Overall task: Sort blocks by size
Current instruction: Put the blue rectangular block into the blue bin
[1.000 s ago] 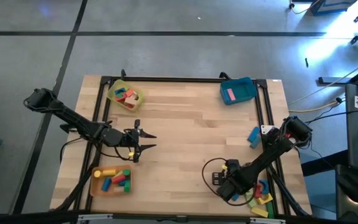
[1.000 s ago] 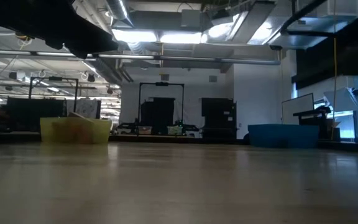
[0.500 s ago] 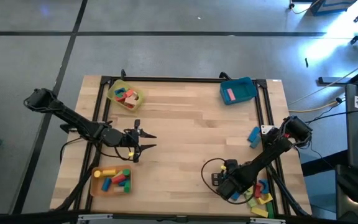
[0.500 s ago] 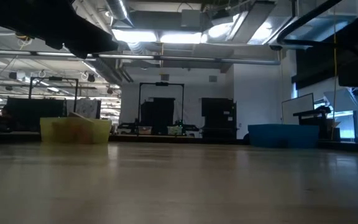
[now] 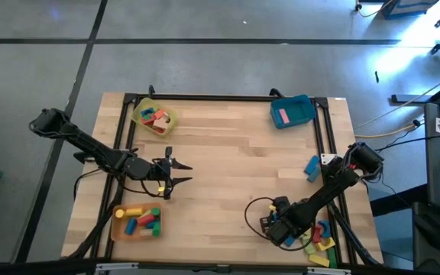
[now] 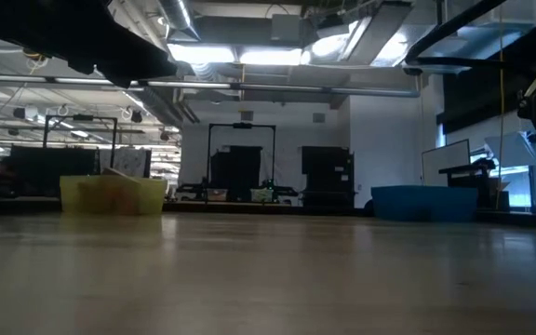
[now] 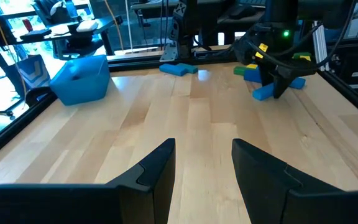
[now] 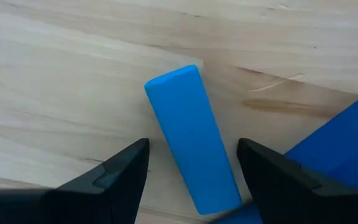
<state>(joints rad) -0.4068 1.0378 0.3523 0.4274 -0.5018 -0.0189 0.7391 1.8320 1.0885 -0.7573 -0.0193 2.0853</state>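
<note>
Looking straight down on the pale wooden table (image 5: 228, 164), the orange plastic tray (image 5: 136, 221) makes a handy landmark at the near left corner; it holds a handful of red, yellow, green and blue toy blocks (image 5: 142, 219). Just beyond that tray, toward the table's middle, the left gripper (image 5: 180, 173) hovers with its two fingers parted and nothing between them. Farther back along the same side sits a yellow plastic tray (image 5: 153, 117) with pink, red and green blocks in it, and well across from the orange tray, at the far right corner, a blue plastic tray (image 5: 292, 111) holds one pink block (image 5: 284, 116). On the near edge, opposite the orange tray, the right gripper (image 5: 283, 231) is down low beside a loose heap of blocks (image 5: 321, 241) in yellow, blue, red and green. A separate blue block (image 5: 312, 167) lies by the right rail.

From table height, only the yellow tray (image 6: 113, 194) and the blue tray (image 6: 423, 202) show on the far edge.

The left wrist camera looks past its spread, empty fingers (image 7: 160, 168) across bare wood to the blue tray (image 7: 79, 79) and the other arm over the heap.

The right wrist camera shows a long blue bar block (image 8: 192, 137) lying flat on the wood between that gripper's wide-open fingers (image 8: 120, 171), not clamped, with another blue block (image 8: 337, 146) beside it.
</note>
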